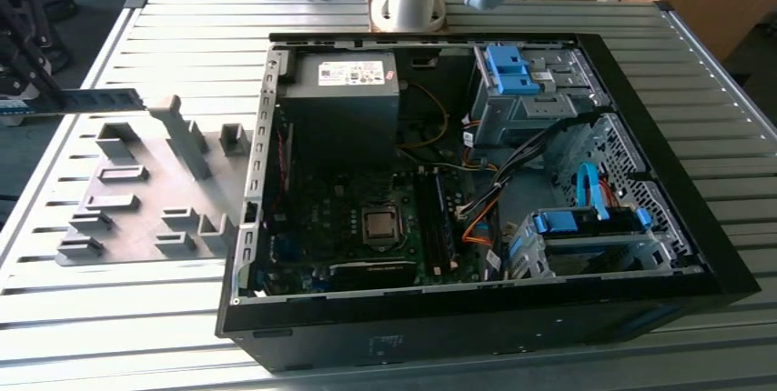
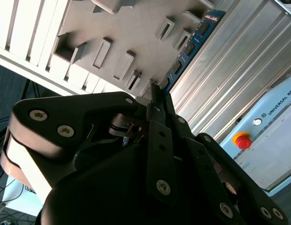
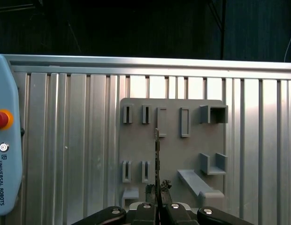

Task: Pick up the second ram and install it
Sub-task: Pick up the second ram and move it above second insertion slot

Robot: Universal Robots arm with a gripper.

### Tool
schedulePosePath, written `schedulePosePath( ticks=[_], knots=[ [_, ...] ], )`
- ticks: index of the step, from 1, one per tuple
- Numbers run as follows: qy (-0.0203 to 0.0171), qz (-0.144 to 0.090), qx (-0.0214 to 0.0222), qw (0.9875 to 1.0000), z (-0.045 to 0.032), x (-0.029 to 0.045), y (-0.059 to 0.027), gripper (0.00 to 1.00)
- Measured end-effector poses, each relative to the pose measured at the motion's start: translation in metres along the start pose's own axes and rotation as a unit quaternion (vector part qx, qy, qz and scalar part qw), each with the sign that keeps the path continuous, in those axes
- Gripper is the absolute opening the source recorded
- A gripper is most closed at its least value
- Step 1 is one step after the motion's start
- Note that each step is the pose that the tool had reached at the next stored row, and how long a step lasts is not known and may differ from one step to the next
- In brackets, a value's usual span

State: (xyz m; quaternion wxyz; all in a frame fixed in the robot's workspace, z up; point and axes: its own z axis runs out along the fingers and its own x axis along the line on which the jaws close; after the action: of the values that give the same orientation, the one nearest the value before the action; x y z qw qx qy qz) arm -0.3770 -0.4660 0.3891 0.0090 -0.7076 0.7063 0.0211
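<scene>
The second ram (image 1: 104, 100) is a dark, narrow stick held in the air above the grey holder plate (image 1: 146, 191) at the exterior view's left. My gripper (image 1: 31, 100) is shut on it near the middle. In the second wrist view the ram (image 2: 190, 44) reaches out from the closed fingertips (image 2: 157, 96) over the plate (image 2: 131, 33). In the first wrist view the ram (image 3: 157, 154) is seen edge-on, rising from the gripper (image 3: 158, 191) over the plate (image 3: 171, 140). The open computer case (image 1: 486, 318) lies to the exterior view's right, with its memory slots (image 1: 438, 218) beside the processor.
The grey plate carries several upright holder blocks (image 1: 182, 136). Inside the case are a black power-supply box (image 1: 346, 91), blue drive brackets (image 1: 510, 68) and loose cables (image 1: 486, 200). A pale control box with a red button (image 3: 0, 119) stands on the slatted metal table (image 1: 122, 318).
</scene>
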Motion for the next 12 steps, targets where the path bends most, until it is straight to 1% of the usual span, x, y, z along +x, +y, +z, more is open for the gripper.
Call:
schedulePosePath(
  ticks=[12],
  knots=[
    [0.0000,0.000,0.0000,1.0000,-0.0001,0.0000,-0.0033,0.14]
  ],
)
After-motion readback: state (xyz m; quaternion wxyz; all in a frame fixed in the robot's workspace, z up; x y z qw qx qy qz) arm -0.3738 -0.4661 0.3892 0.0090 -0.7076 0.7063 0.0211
